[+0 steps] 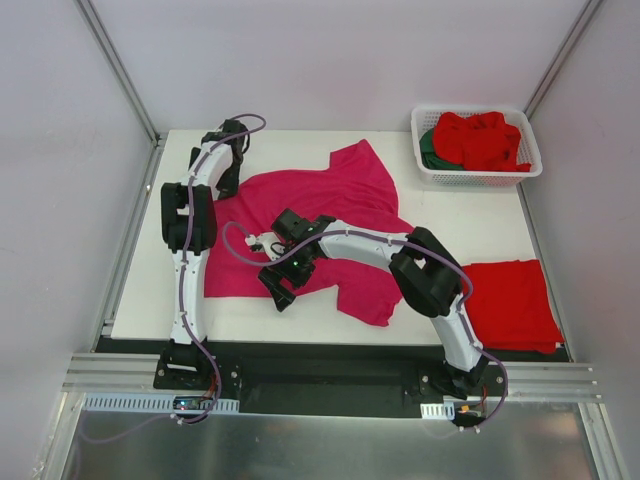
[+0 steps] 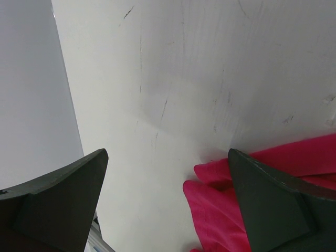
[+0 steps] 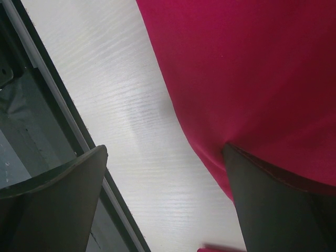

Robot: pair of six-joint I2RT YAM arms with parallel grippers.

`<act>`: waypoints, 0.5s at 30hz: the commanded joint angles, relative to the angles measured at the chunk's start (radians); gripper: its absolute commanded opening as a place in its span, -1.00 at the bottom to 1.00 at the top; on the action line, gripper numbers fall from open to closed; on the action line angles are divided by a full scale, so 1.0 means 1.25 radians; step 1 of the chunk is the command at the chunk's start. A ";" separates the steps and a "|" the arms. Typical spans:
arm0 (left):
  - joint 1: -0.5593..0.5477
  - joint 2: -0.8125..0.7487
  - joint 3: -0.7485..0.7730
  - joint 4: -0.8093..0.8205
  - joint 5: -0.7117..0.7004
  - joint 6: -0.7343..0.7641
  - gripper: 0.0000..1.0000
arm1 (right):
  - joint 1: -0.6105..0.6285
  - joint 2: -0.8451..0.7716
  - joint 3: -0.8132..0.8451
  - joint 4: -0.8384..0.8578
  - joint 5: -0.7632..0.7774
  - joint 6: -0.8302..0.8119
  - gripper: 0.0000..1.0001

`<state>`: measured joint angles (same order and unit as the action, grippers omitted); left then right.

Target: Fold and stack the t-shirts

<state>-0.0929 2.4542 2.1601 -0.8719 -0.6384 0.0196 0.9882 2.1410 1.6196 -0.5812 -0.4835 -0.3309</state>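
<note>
Your magenta-pink t-shirt lies loosely spread and wrinkled across the middle of the table, with one sleeve reaching toward the far side and its near edge bunched. You have one magenta shirt and one red t-shirt, which lies flat at the near right edge. Red cloth is heaped in the white basket at the far right corner, though how many pieces it is cannot be told, and a bit of dark green cloth peeks out beside it. Your right arm lies across the magenta shirt's near half and hides part of it from above. The right gripper hangs over the near hem with jaws spread wide and nothing between them. The left gripper, equally wide and empty, is at the shirt's far left edge.
</note>
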 commanded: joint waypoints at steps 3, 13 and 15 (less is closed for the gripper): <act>-0.008 -0.076 -0.011 -0.031 -0.019 0.000 0.98 | 0.006 0.063 -0.021 -0.101 0.016 -0.009 0.93; -0.014 -0.093 -0.021 -0.044 -0.012 -0.006 0.98 | 0.006 0.070 -0.012 -0.108 0.008 -0.011 0.93; -0.015 -0.093 -0.027 -0.046 -0.008 -0.008 0.99 | 0.007 0.071 -0.010 -0.109 0.008 -0.013 0.93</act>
<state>-0.1024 2.4149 2.1437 -0.8967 -0.6384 0.0181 0.9882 2.1509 1.6356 -0.5983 -0.4873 -0.3344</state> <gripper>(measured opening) 0.993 0.963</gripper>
